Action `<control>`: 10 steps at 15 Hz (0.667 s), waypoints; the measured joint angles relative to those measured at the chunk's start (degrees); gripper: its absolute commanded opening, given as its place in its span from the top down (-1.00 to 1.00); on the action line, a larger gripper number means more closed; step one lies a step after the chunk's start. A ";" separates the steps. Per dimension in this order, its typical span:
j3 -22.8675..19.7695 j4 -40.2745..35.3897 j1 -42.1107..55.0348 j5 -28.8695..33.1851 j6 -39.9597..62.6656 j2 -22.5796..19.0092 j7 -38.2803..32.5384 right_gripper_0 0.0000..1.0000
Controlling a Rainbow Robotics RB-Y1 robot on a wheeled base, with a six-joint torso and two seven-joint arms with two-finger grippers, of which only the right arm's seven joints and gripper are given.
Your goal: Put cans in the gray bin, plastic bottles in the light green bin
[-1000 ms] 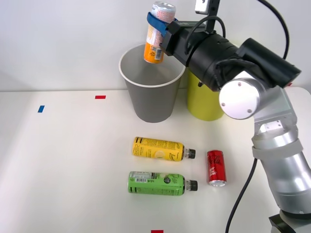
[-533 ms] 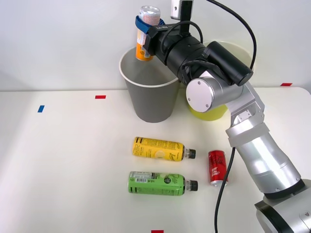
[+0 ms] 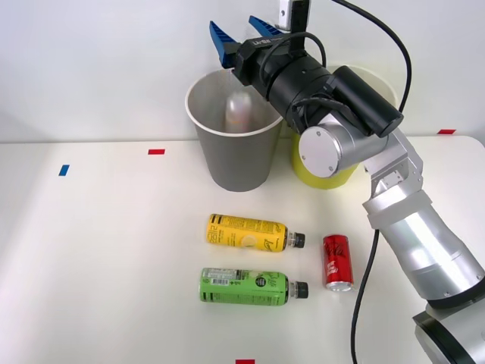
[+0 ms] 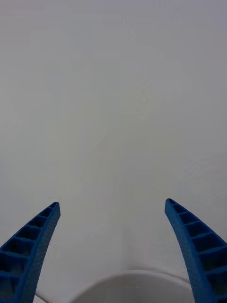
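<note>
My right gripper (image 3: pixel 235 29) hangs open above the back rim of the gray bin (image 3: pixel 236 163), nothing between its blue fingers (image 4: pixel 38 241). A blurred pale-pink can (image 3: pixel 238 112) is inside the gray bin's mouth. The short red can (image 3: pixel 337 261) lies on the table at the right. The yellow-labelled bottle (image 3: pixel 246 232) and the green-labelled bottle (image 3: pixel 246 287) lie on their sides, black caps pointing right, in front of the bins. The light green bin (image 3: pixel 326 168) stands right of the gray one, mostly hidden behind my arm. In the wrist view the gray bin's white rim (image 4: pixel 127 277) curves between the fingers.
Small tape marks lie on the white table: red (image 3: pixel 156 152) and blue (image 3: pixel 64 170) at the left, red (image 3: pixel 245 362) at the front edge, red (image 3: pixel 446 132) at the far right. A pale wall stands close behind the bins.
The gripper opened and let go of the pale-pink can, which dropped into the gray bin. Before that the arm carried it leftward over the bin's rim.
</note>
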 measured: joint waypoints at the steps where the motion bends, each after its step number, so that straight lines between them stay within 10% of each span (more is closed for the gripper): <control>1: 0.51 -0.93 0.06 -0.08 -0.36 -1.22 0.02 -1.00; 10: 1.48 -29.77 20.24 -1.09 -2.04 -18.38 -1.02 -1.00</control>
